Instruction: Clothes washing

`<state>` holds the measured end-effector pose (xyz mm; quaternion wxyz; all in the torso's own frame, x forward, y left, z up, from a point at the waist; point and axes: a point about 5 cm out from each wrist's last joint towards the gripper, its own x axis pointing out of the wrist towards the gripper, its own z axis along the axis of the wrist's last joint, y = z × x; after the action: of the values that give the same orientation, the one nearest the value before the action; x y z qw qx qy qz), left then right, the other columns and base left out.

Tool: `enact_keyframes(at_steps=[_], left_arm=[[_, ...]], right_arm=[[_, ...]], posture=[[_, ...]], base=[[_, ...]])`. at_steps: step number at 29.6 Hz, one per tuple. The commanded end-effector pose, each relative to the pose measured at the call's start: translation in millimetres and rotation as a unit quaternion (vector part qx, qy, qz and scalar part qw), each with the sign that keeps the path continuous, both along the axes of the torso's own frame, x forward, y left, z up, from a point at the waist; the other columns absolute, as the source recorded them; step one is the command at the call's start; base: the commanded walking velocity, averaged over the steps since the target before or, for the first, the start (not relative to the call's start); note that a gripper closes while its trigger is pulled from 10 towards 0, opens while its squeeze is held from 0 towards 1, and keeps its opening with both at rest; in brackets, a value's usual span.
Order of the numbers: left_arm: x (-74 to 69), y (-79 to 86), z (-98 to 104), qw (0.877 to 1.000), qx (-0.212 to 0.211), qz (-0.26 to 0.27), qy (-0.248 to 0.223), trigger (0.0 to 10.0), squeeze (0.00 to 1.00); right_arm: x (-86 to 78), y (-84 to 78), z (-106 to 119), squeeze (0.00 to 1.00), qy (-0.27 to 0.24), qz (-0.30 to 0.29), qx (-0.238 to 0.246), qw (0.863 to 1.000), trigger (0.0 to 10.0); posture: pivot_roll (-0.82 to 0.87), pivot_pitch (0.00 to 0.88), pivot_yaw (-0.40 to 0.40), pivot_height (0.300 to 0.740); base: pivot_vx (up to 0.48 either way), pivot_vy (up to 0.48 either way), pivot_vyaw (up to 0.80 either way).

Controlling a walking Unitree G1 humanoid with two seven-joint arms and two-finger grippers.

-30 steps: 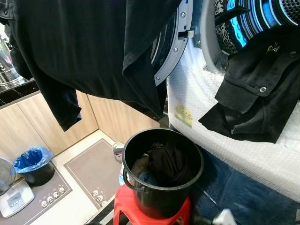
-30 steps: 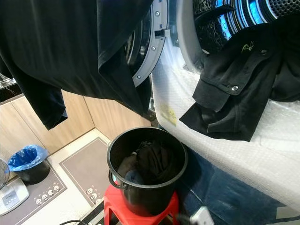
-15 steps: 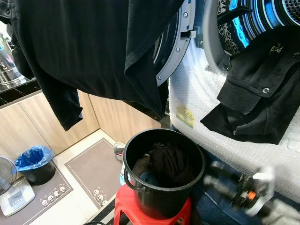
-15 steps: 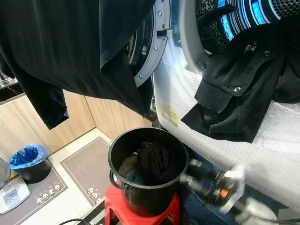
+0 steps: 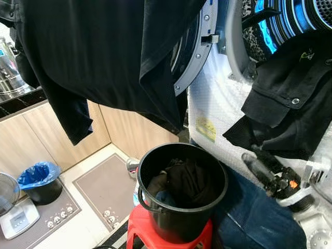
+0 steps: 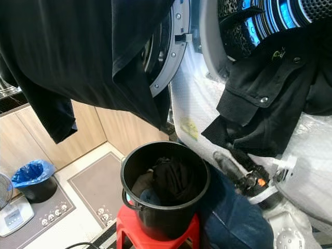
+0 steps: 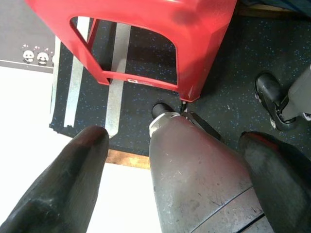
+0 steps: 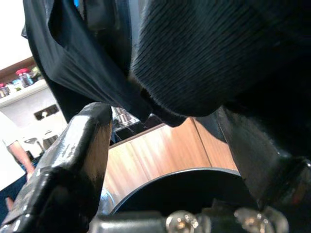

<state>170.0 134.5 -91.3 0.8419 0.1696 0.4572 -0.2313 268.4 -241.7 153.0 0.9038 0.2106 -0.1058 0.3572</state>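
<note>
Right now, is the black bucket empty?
No, the black bucket on the red stool has dark clothes piled inside it.

We are raising our right hand [image 5: 252,150] up and forward, its two black fingers [image 8: 73,160] spread apart and the silver wrist trailing low behind it. Our left hand [image 7: 165,194] is hanging idle, pointing straight down, its fingers [image 7: 63,184] also standing apart.
</note>
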Motion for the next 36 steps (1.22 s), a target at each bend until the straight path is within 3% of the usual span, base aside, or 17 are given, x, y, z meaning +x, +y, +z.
enact_keyframes(at_steps=[1, 7, 21, 32, 36], left_arm=[[-14.4, 15.9, -6.8, 0.999, 0.03, 0.004, 0.032, 10.0, 0.0], [-14.5, 15.8, -6.9, 0.999, 0.028, 0.006, 0.033, 10.0, 0.0], [-11.9, 13.8, -5.9, 0.999, 0.023, 0.007, 0.033, 10.0, 0.0], [-10.3, 12.3, -5.4, 0.999, 0.019, 0.018, 0.032, 10.0, 0.0], [-10.2, 11.9, -5.4, 0.999, 0.017, 0.021, 0.032, 10.0, 0.0]], right_arm=[[1.4, -3.6, 15.4, 0.0, -0.026, -0.016, 0.006, 1.0, 10.0], [0.3, -8.7, 26.6, 0.0, -0.035, -0.02, 0.019, 0.999, 10.0], [5.4, -19.8, 86.8, 0.0, -0.107, -0.009, 0.072, 0.992, 10.0], [12.1, -16.5, 138.7, 0.0, -0.157, 0.055, 0.051, 0.985, 10.0], [19.4, -16.2, 154.6, 0.0, -0.144, 0.04, 0.025, 0.988, 10.0]], posture=[[-0.14, 0.0, 0.113, 0.74], [-0.14, 0.0, 0.113, 0.74], [-0.15, 0.014, 0.113, 0.74], [-0.14, 0.009, 0.093, 0.74], [-0.14, 0.006, 0.086, 0.74]], base=[[0.0, 0.0, 0.0], [0.0, 0.0, 0.0], [0.0, 0.0, 0.0], [0.0, 0.0, 0.0], [0.0, 0.0, 0.0]])
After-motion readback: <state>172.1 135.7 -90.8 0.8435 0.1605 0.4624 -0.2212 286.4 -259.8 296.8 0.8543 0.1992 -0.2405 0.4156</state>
